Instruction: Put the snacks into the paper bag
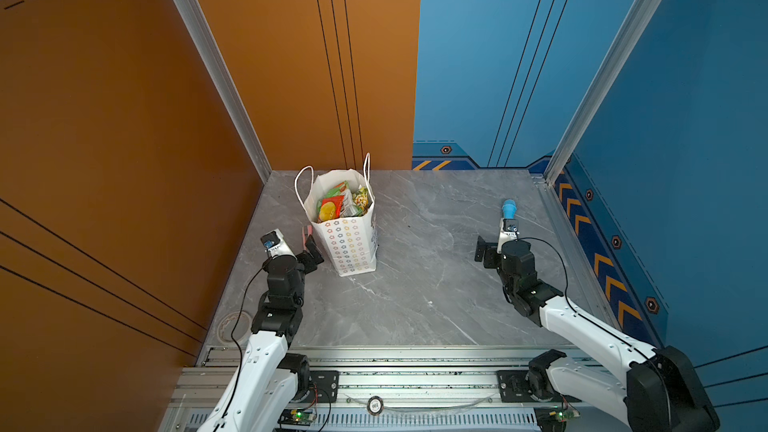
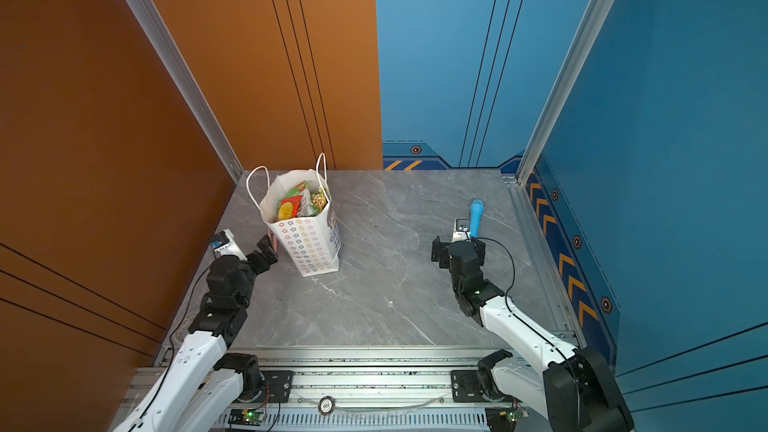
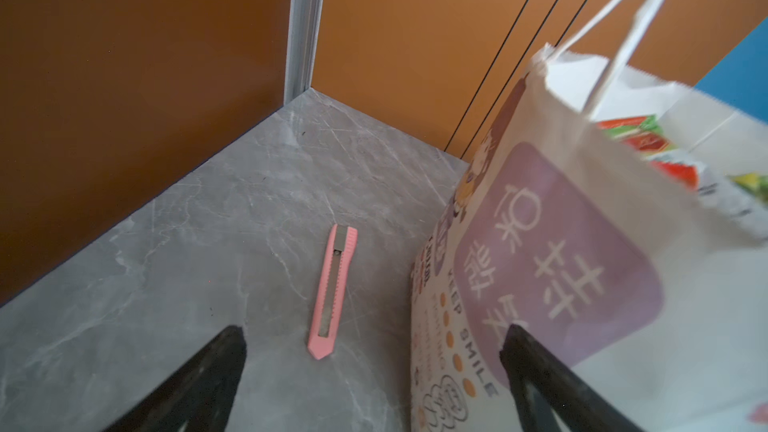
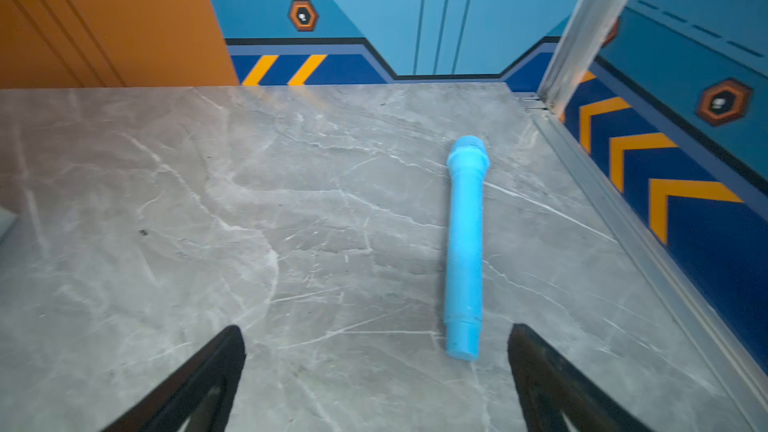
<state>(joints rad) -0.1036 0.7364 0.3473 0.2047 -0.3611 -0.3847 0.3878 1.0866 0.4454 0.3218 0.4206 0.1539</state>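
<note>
The snacks (image 1: pixel 341 202) lie heaped in the one paper bag (image 1: pixel 349 245), which stands upright and open-mouthed at the table's (image 1: pixel 424 292) far left; four or so show, none loose; my left gripper (image 3: pixel 374 332) gapes empty beside it, above one pink knife (image 3: pixel 332 292); my right gripper (image 4: pixel 374 330) gapes empty by one blue cylinder (image 4: pixel 463 243).

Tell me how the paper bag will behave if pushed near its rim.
The paper bag stands tall on a small base, so it would probably tip. Its thin walls likely buckle first. The snacks piled inside may add some steadying weight.
</note>
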